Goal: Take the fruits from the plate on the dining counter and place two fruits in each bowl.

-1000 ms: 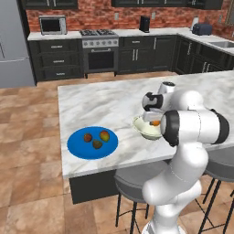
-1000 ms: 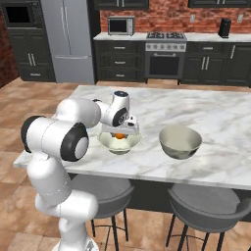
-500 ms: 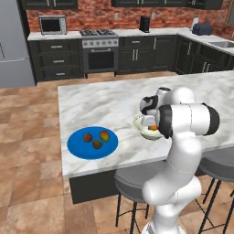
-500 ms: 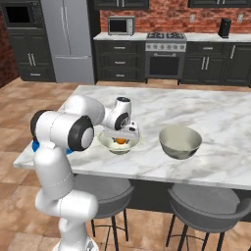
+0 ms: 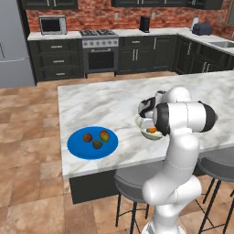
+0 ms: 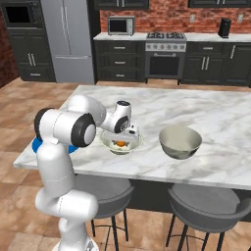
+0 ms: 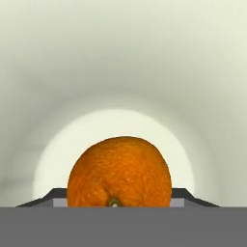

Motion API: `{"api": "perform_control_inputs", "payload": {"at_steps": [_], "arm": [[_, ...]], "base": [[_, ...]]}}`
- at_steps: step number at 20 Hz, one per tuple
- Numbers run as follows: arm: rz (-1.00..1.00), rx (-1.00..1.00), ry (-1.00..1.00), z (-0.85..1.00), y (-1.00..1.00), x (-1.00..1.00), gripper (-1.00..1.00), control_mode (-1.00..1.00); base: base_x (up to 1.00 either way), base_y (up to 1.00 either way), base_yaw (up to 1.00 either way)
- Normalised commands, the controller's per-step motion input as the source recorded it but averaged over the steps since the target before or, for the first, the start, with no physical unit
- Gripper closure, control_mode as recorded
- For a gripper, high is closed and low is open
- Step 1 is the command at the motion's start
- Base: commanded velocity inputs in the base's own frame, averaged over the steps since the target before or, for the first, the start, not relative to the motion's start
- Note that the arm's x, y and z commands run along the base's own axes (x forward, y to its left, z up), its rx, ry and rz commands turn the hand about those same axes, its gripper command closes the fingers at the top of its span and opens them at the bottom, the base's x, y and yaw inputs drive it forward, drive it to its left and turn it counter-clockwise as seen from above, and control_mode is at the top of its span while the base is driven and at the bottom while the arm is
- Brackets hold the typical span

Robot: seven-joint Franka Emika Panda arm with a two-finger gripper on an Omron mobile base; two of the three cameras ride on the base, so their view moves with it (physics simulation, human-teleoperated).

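- Your pincer [image 6: 128, 138] sits down inside the cream-white bowl [image 6: 109, 143], and its jaws are closed on the orange [image 7: 119, 172], which fills the space between the two tips in the hand view.
- You see the pale inside of that bowl curving all around the orange in the hand view; whether the fruit touches the bowl's floor or hangs just above it, you cannot tell.
- From the right base view, the orange [image 6: 120, 143] shows low in the bowl, right under the hand; from the left base view the orange [image 5: 152, 130] shows as a small bright patch beside the arm's dark joint, with the bowl's rim [image 5: 138, 122] peeking out to the left of it.
- Your grey bowl [image 6: 180, 141] stands near the cream-white one on the marble desk [image 6: 220, 117], apart from it, and nothing lies in it.
- Your blue plate [image 5: 77, 146] lies flat near the desk's front edge, well apart from both bowls.
- Three fruits rest on the plate, close together: the mango [image 5: 104, 135], the tan-brown fruit [image 5: 87, 137] beside it, and the dark kiwi-like fruit [image 5: 97, 144] just in front of those two.
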Motion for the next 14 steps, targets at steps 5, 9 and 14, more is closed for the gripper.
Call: {"api": "perform_control_inputs", "payload": {"at_steps": [5,9,14], "arm": [[0.0,0.0,0.0,0.0,0.0,0.0,-1.0,-1.0],[0.0,0.0,0.0,0.0,0.0,0.0,-1.0,-1.0],[0.0,0.0,-0.01,0.18,0.0,-0.02,-1.0,-1.0]], "base": [[0.0,0.0,0.0],[0.0,0.0,0.0],[0.0,0.0,0.0]]}}
